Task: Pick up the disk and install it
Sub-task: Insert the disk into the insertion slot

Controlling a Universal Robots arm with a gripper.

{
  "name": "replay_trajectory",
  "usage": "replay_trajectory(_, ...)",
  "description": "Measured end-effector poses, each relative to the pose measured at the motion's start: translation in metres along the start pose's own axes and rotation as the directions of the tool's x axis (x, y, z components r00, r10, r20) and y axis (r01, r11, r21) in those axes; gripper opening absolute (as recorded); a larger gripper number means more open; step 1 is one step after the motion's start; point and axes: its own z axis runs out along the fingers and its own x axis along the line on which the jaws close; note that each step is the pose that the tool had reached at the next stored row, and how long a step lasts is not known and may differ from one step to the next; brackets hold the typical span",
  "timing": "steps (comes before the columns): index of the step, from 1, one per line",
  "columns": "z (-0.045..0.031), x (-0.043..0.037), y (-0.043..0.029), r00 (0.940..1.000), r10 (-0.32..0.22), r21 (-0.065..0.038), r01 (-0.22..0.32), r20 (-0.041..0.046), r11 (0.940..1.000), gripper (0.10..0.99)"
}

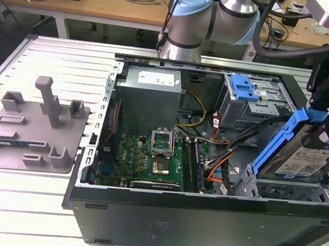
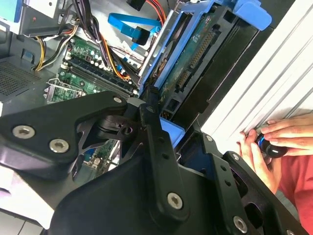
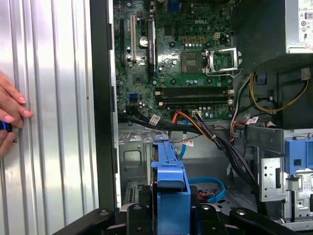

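Now, at the right edge of the exterior view, your gripper (image 1: 323,130) pinches the disk (image 1: 301,155) by its upper end, holding it tilted on edge, with its lower end at the grey metal cage (image 1: 290,189) inside the open computer case (image 1: 201,217).

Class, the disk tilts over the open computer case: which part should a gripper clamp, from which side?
I would clamp the disk on its broad flat faces near its raised end, coming from above. It tilts on edge over the case, so those faces are parallel and exposed; the gripper holds it this way.
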Motion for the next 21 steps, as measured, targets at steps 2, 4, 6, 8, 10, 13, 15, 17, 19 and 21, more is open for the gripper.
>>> replay_trajectory(2,0.0012,0.0002,0.0000,1.0000,0.000,0.000,0.000,0.0000,1.0000,0.369)
replay_trajectory(4,0.0025,0.0004,0.0000,1.0000,0.001,0.000,-0.001,0.0000,1.0000,0.369)
replay_trajectory(6,0.0040,0.0006,0.0000,1.0000,0.001,0.000,-0.001,0.0000,1.0000,0.369)
replay_trajectory(8,0.0060,0.0008,0.0000,1.0000,0.001,0.000,-0.001,0.0000,1.0000,0.369)
replay_trajectory(10,0.0075,0.0009,0.0001,1.0000,0.002,0.000,-0.002,0.0000,1.0000,0.369)
replay_trajectory(13,0.0103,0.0011,0.0001,1.0000,0.002,0.000,-0.002,0.0001,1.0000,0.369)
replay_trajectory(15,0.0127,0.0012,0.0001,1.0000,0.002,0.000,-0.002,0.0000,1.0000,0.369)
replay_trajectory(17,0.0162,0.0014,0.0002,1.0000,0.003,0.000,-0.003,0.0000,1.0000,0.369)
replay_trajectory(19,0.0183,0.0015,0.0002,1.0000,0.002,0.000,-0.002,0.0000,1.0000,0.369)
replay_trajectory(21,0.0203,0.0017,0.0003,1.0000,0.003,0.000,-0.003,0.0001,1.0000,0.369)
